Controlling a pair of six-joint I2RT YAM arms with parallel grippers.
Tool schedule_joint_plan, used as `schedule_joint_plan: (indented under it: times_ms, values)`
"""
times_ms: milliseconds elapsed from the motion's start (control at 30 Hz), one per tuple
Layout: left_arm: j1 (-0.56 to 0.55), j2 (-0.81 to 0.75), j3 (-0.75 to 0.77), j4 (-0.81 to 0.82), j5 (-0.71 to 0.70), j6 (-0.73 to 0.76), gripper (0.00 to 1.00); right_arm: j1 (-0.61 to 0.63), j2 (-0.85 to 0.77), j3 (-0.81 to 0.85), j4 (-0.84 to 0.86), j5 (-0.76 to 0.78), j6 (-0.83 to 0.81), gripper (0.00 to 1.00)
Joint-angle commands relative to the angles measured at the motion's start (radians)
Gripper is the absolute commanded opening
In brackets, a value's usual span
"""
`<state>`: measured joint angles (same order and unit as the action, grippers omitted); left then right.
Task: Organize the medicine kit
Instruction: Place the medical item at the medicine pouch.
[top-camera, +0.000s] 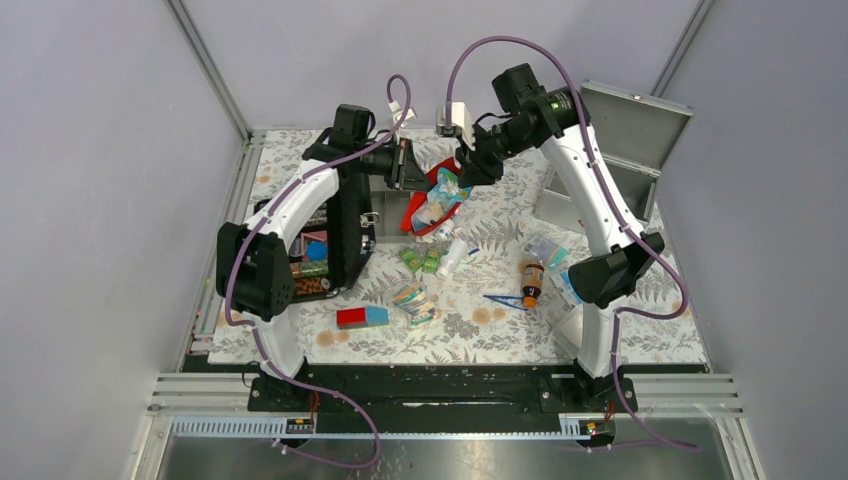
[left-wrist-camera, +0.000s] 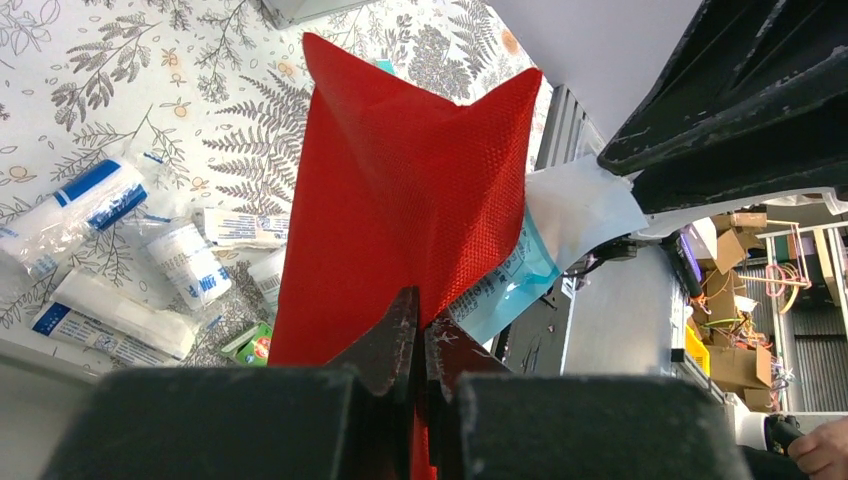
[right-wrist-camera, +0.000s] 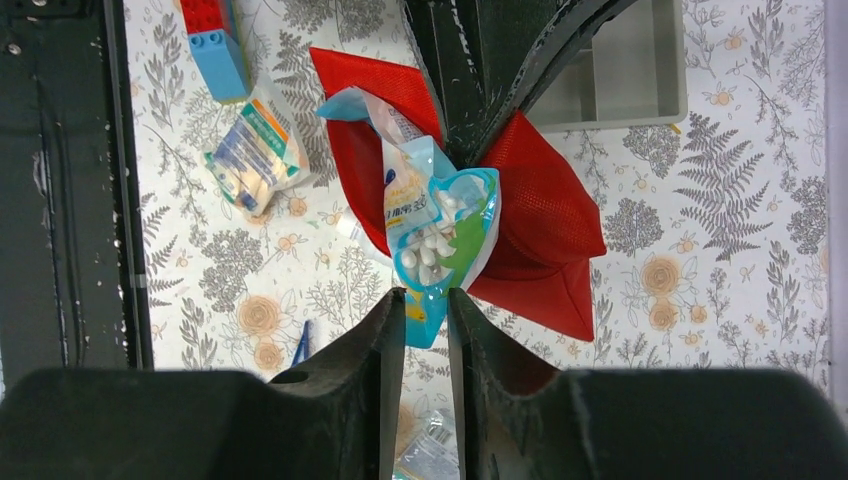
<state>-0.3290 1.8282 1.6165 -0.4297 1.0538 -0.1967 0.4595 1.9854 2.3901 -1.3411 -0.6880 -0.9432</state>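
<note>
Pinching the top edge of the red pouch (left-wrist-camera: 400, 180), the left gripper (left-wrist-camera: 420, 315) is pressing its jaws together on the fabric and holding it up off the table (top-camera: 650, 340) so the pouch is hanging slack. The right gripper (right-wrist-camera: 427, 310) is closing in on the end of a blue-and-white pill packet (right-wrist-camera: 435, 220), jaws part open around the plastic with only the packet between them. The packet is sticking out of the pouch mouth, its far end lying against the red cloth. Both grippers are meeting over the far middle of the table. The medicine kit (top-camera: 640, 125) is sitting at the far right corner, grey lid standing open, well apart from the pouch. The black case (top-camera: 320, 260) is lying open on the left under the left arm. Bandage rolls (left-wrist-camera: 190, 265) are lying loose on the floral cloth beneath the pouch, and a brown bottle (top-camera: 531, 280) is lying near the right arm
</note>
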Motion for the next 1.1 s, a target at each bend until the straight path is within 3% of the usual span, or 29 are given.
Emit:
schedule_joint_plan:
  times_ms: [0,67,233,367,600,800,833,867,933,1067]
  values:
    - [-0.003,-0.021,0.045,-0.004,0.051,0.042,0.0,0.023,0.023,-0.006,-0.024,0.041,-0.051,0.27]
    - [-0.007,-0.023,0.046,-0.005,0.054,0.045,0.0,0.027,0.028,-0.008,-0.024,0.041,-0.052,0.22]
    - [-0.011,-0.017,0.052,-0.01,0.072,0.054,0.0,0.043,0.036,-0.036,0.004,0.058,-0.066,0.23]
    - [-0.015,-0.01,0.062,-0.037,0.076,0.074,0.0,0.052,0.039,-0.047,0.038,0.072,-0.053,0.38]
    - [-0.029,-0.004,0.066,-0.053,0.074,0.091,0.0,0.066,0.037,-0.042,0.069,0.128,-0.053,0.36]
    - [-0.033,0.006,0.08,-0.09,0.072,0.115,0.0,0.068,0.03,0.093,0.008,0.128,-0.035,0.37]
    - [-0.033,0.006,0.079,-0.092,0.073,0.119,0.0,0.068,0.017,0.083,0.01,0.165,-0.034,0.49]
    - [-0.032,0.006,0.077,-0.092,0.074,0.118,0.0,0.068,0.011,0.064,0.009,0.182,-0.038,0.54]
    - [-0.035,0.007,0.077,-0.092,0.076,0.119,0.0,0.067,0.005,0.033,-0.004,0.203,-0.052,0.57]
    - [-0.04,0.003,0.078,-0.101,0.082,0.127,0.0,0.068,0.002,-0.026,-0.064,0.163,-0.106,0.52]
